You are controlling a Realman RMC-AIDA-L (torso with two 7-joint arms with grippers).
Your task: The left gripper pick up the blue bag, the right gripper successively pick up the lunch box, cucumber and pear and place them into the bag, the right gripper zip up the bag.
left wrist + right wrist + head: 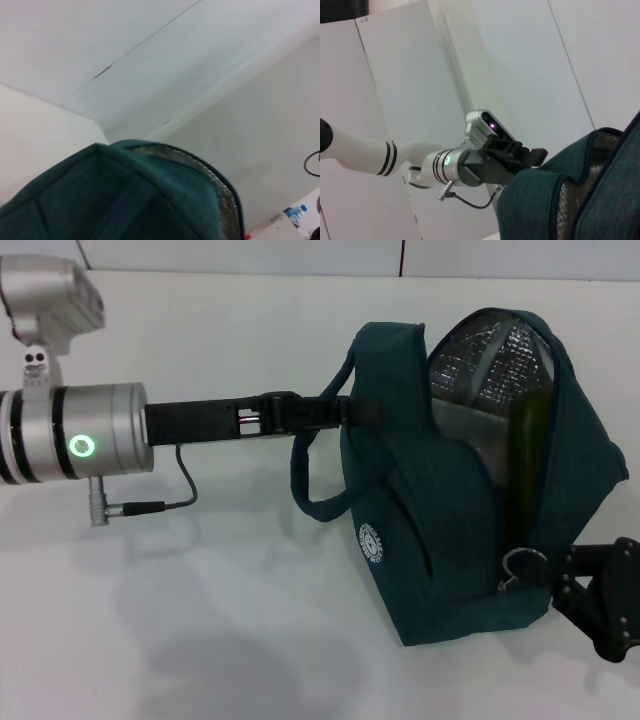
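The blue bag stands open on the white table, its silver foil lining showing. My left gripper reaches in from the left and is opening at the bag's upper handle. The cucumber stands upright inside the bag. The ring zipper pull hangs at the bag's lower right end. My right gripper is right beside the pull, at the lower right. The lunch box and pear are hidden. The right wrist view shows the left gripper on the bag. The bag shows low in the left wrist view.
The white table runs out to a white wall behind. A loose handle loop hangs on the bag's left side. A cable hangs from the left wrist. A water bottle shows far off in the left wrist view.
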